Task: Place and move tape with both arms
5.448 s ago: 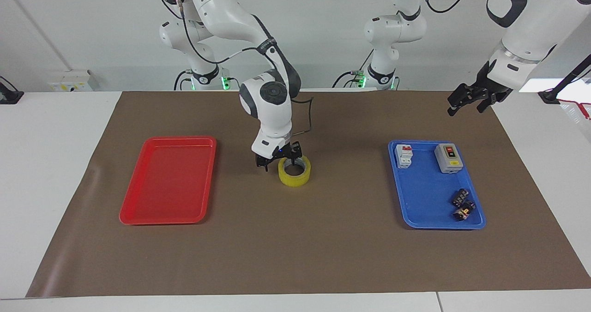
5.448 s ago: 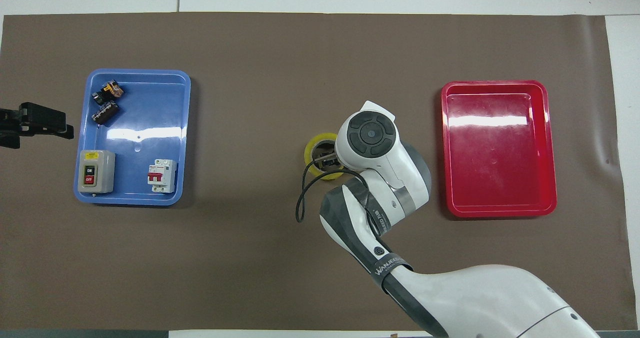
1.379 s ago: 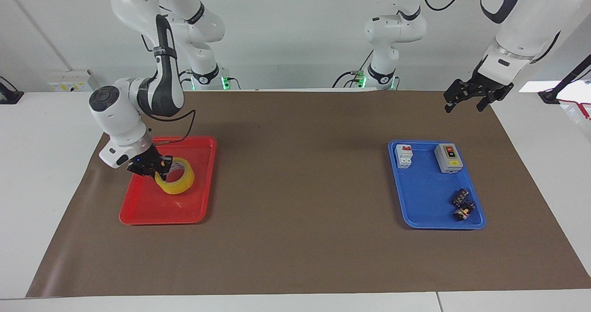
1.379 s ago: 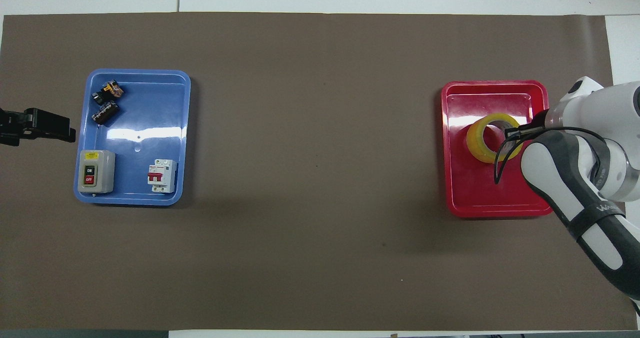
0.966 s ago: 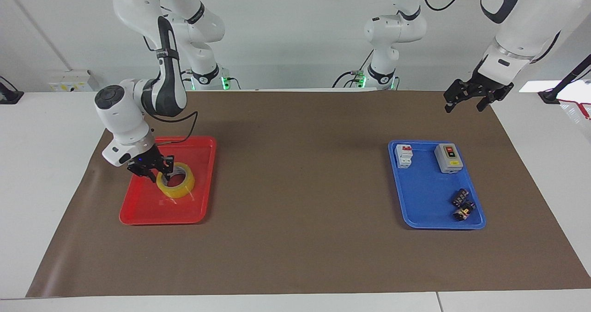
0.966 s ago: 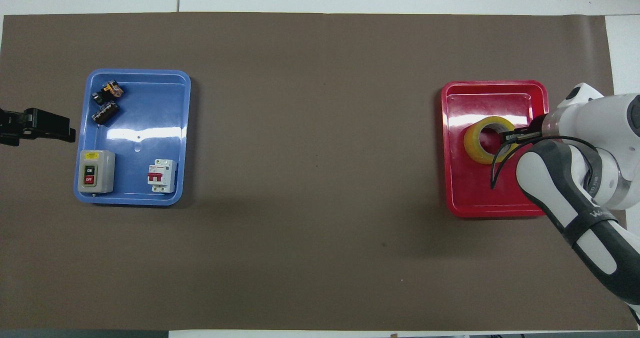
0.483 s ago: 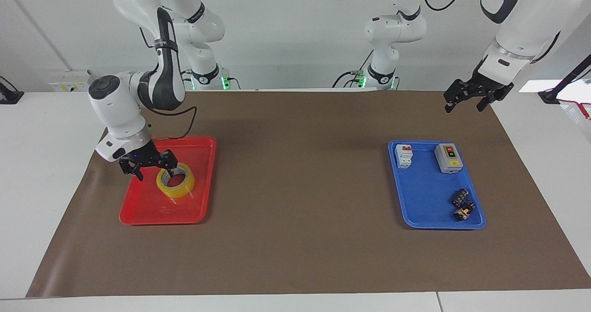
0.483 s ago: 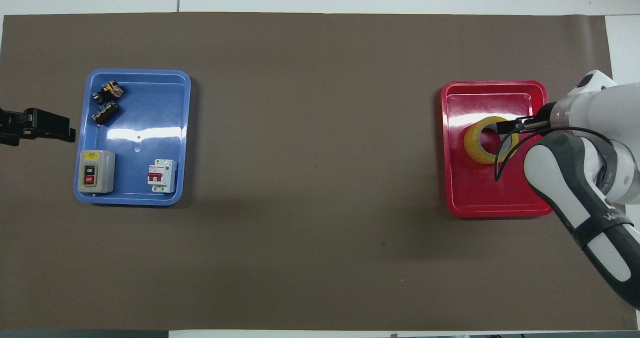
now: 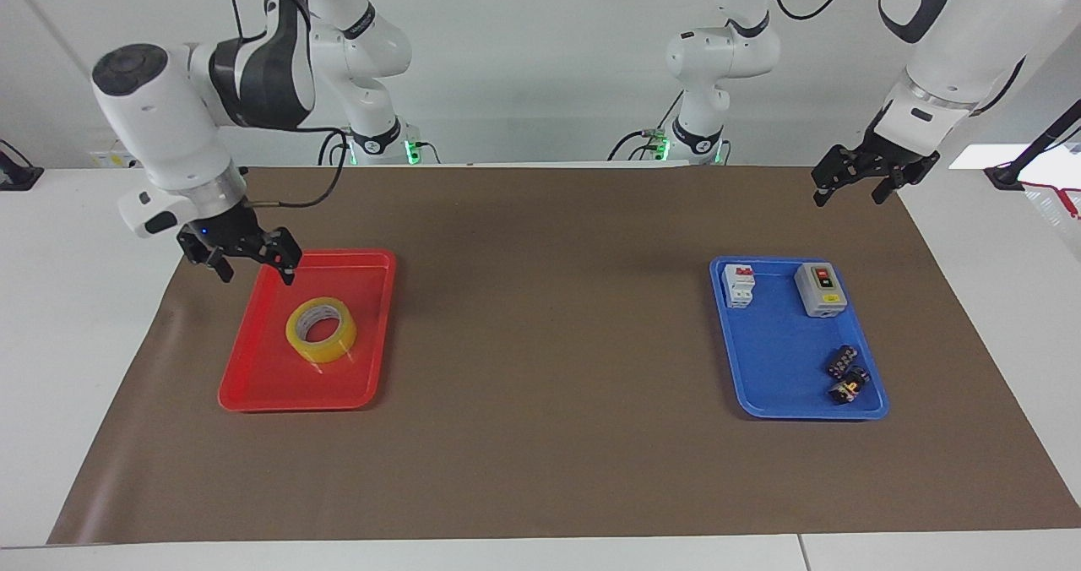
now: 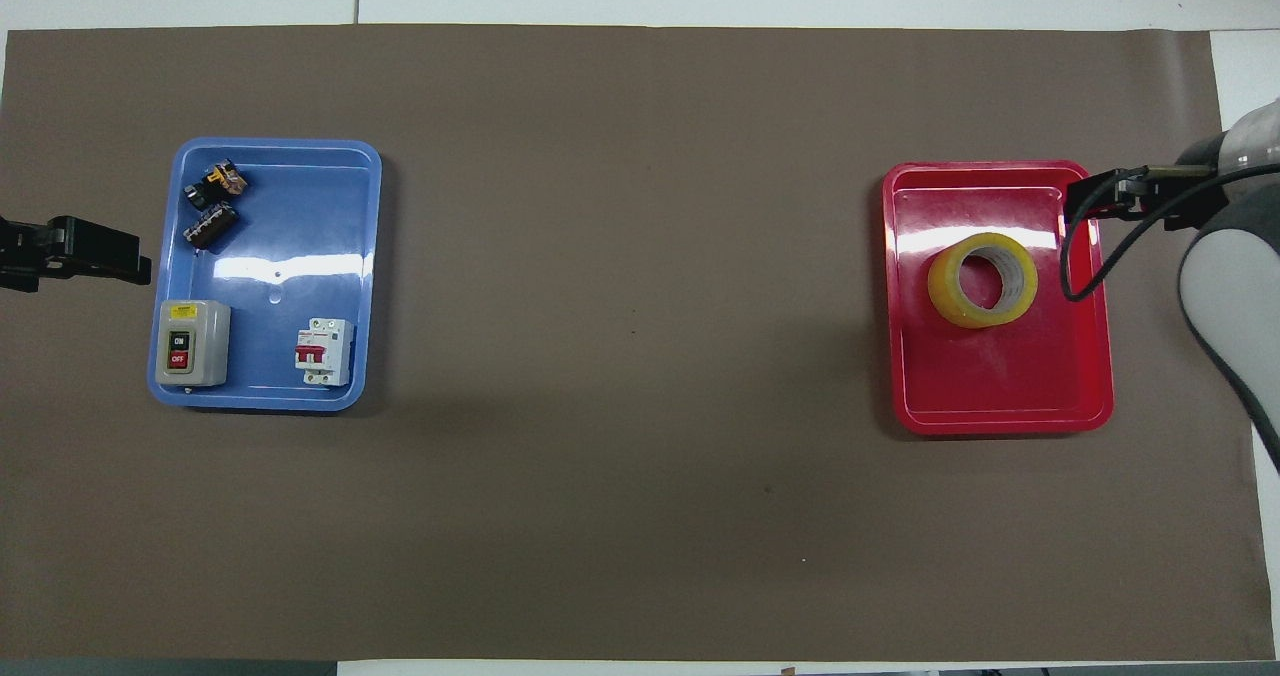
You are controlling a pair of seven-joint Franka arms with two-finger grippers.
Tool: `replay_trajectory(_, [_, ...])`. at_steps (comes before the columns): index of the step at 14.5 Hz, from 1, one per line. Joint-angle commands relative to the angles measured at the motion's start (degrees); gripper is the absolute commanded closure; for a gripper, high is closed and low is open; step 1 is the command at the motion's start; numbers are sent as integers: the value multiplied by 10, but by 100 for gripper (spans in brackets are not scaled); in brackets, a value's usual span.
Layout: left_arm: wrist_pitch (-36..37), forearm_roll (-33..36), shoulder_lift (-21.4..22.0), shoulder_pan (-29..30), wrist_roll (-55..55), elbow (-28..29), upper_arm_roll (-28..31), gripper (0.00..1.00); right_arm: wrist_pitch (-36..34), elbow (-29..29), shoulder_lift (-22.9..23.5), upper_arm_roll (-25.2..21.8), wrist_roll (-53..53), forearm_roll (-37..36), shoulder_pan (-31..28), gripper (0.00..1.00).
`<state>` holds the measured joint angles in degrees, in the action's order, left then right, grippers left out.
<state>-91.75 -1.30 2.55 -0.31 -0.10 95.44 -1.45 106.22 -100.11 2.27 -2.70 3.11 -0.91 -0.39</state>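
The tape (image 9: 322, 352), a yellow roll with a pale core, lies flat in the red tray (image 9: 270, 381), free of any gripper; it also shows in the overhead view (image 10: 941, 287) in the red tray (image 10: 1000, 388). My right gripper (image 9: 253, 269) is open and empty, raised above the tray's edge at the right arm's end of the table, clear of the roll; in the overhead view the right gripper (image 10: 1092, 199) is over that edge. My left gripper (image 9: 851, 189) waits open and empty in the air over the mat's edge beside the blue tray (image 9: 781, 368); the left gripper (image 10: 100, 252) shows overhead too.
The blue tray (image 10: 275, 256) holds a grey switch box (image 9: 821, 289), a white circuit breaker (image 9: 740, 285) and two small black parts (image 9: 844, 372). A brown mat (image 9: 549, 343) covers the table between the trays.
My right gripper carried the tape from the mat's middle into the red tray, let go of it, opened, and has risen away from it. The left arm barely moved.
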Motion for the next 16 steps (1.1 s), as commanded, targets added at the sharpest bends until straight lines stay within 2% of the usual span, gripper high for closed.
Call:
replay_trajectory(1, [3, 11, 12, 0, 4, 7, 1, 0, -95, 60, -20, 2, 14, -7, -5, 0])
replay_trajectory(5, [3, 11, 12, 0, 4, 7, 1, 0, -201, 138, -32, 2, 14, -6, -5, 0])
replay_trajectory(16, [3, 11, 12, 0, 4, 7, 1, 0, -217, 144, -32, 0, -8, 2, -9, 0])
